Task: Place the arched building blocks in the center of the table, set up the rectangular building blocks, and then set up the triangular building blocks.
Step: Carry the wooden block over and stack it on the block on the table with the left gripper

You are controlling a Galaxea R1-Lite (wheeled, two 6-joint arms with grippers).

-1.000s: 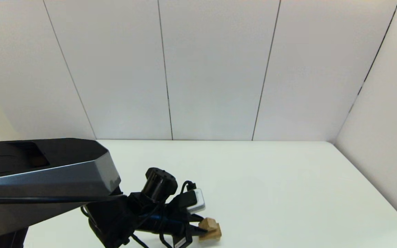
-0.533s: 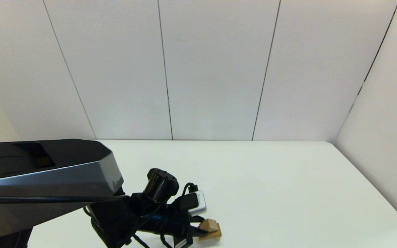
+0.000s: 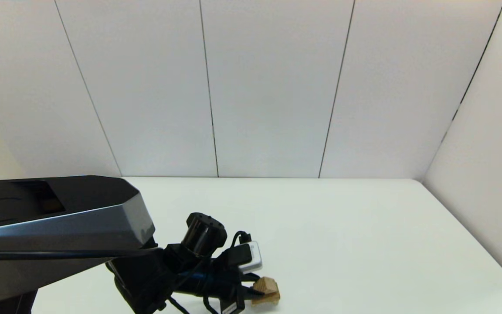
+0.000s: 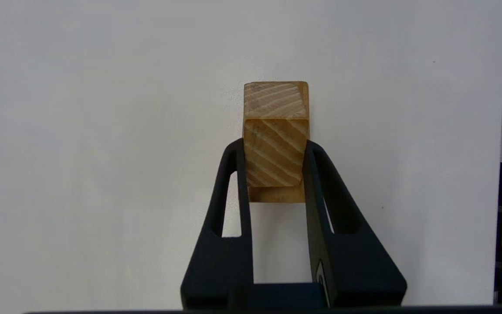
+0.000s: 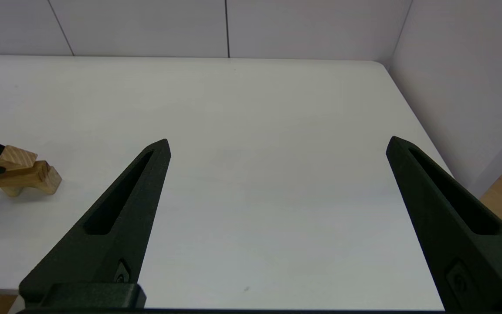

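My left gripper (image 4: 276, 148) is shut on the triangular block (image 4: 276, 131), a small light wooden wedge with its ridge up; one finger presses each side. The wedge sits on the darker rectangular block (image 4: 275, 195), whose edge shows beneath it. In the right wrist view this stack stands far off: the triangular block (image 5: 15, 156) on the rectangular block (image 5: 31, 178), with a short leg of the arched block (image 5: 12, 191) below. The head view shows the triangular block (image 3: 265, 285) near the table's (image 3: 342, 244) front edge, at the left gripper (image 3: 255, 291). My right gripper (image 5: 277, 141) hangs open and holds nothing.
White wall panels close off the table's far side and right side. The table's right edge (image 5: 425, 131) runs close to my right gripper. My left arm's large black link (image 3: 55, 226) covers the left part of the head view.
The left arm has shifted only a trifle. The wedge stays in its grip on the stack.
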